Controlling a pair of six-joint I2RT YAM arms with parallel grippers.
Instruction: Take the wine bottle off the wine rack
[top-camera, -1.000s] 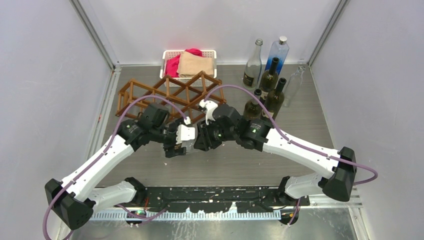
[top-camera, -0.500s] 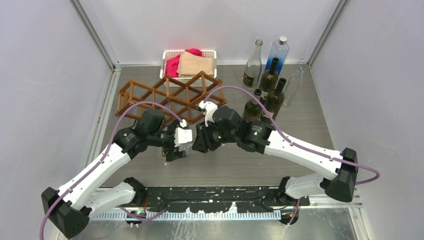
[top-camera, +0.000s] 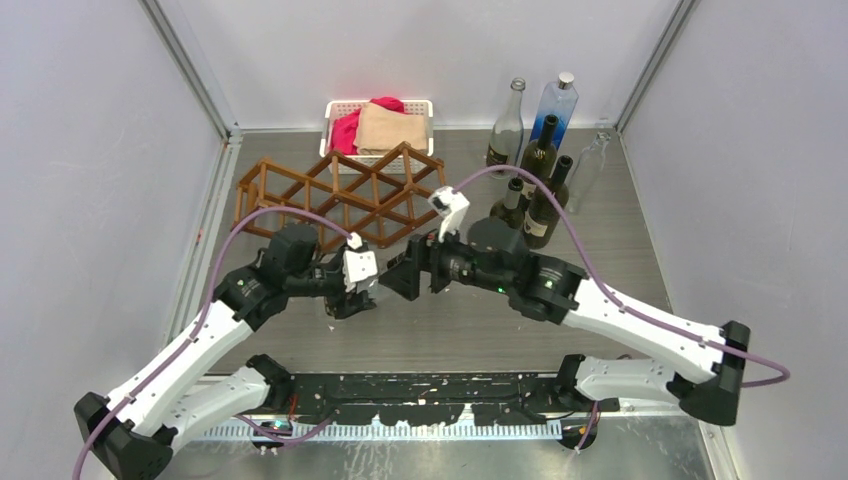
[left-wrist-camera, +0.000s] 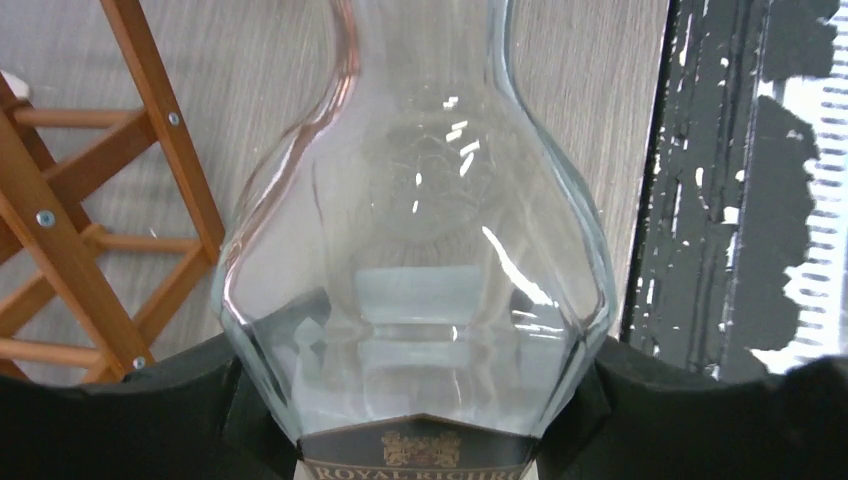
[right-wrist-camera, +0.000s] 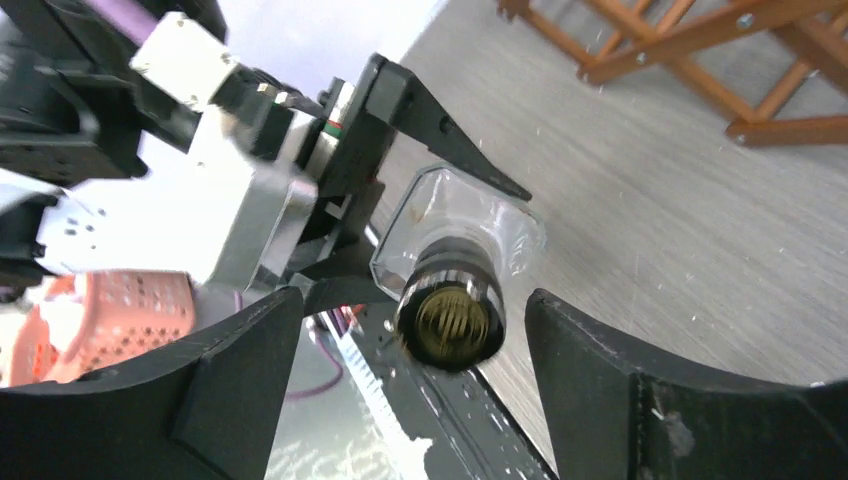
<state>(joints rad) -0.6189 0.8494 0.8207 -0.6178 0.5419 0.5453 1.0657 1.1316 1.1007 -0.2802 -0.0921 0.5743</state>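
The desk (top-camera: 620, 250) is carrying the wine rack (top-camera: 345, 190). In front of it, off the slats, the left pincer (left-wrist-camera: 420, 425) is pinching the clear wine bottle (left-wrist-camera: 420, 230). The right pincer (right-wrist-camera: 412, 300) is gaping around its cap (right-wrist-camera: 450, 320). The label (left-wrist-camera: 420, 458) is showing "ROYAL RICH", with the rest cut off.

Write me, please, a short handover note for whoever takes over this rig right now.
Left gripper: shut on the body of the wine bottle.
Right gripper: open, one finger on each side of the capped neck, not touching it.
Bottle: clear of the wine rack, just in front of it, neck towards the right gripper.
Done: the bottle is off the rack; no bottle shows in its cells.
Left: probably only to set it down on the table.
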